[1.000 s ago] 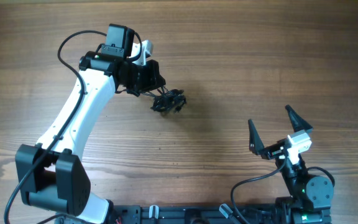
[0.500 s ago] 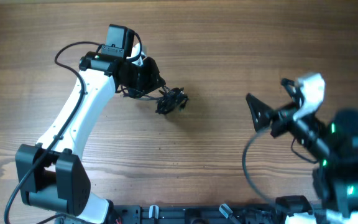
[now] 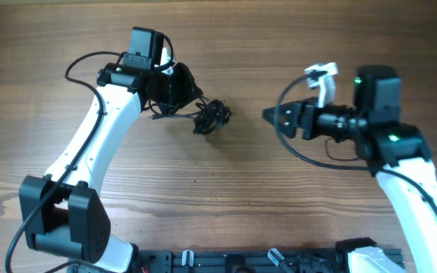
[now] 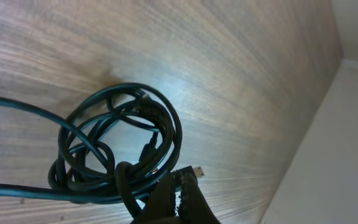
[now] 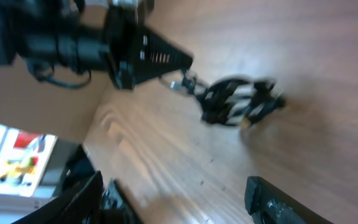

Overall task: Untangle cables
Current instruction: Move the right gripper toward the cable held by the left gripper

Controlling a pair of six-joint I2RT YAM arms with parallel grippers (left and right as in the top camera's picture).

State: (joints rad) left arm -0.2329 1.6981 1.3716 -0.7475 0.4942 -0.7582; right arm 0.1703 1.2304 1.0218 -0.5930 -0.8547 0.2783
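Note:
The cables are a small knotted bundle of thin black cords [image 3: 212, 117] held above the wooden table, just right of my left gripper [image 3: 192, 101]. In the left wrist view the bundle [image 4: 114, 146] fills the lower left, with a small plug end [image 4: 198, 170] sticking out. My left gripper [image 4: 179, 196] is shut on a strand at the bundle's edge. My right gripper [image 3: 277, 117] is open and empty, pointing left, a short way right of the bundle. In the right wrist view the bundle [image 5: 238, 99] lies ahead between the open fingers [image 5: 284, 199], with the left gripper [image 5: 157, 56] holding it.
The left arm's white link [image 3: 101, 144] runs from the front left base [image 3: 59, 220] up to the bundle. The right arm's white link [image 3: 412, 171] reaches up from the front right. Bare wooden table [image 3: 226, 197] lies in front of the bundle.
My right arm has lifted from the front right and swung left toward the bundle, jaws open. My left gripper has shifted the bundle slightly right and away.

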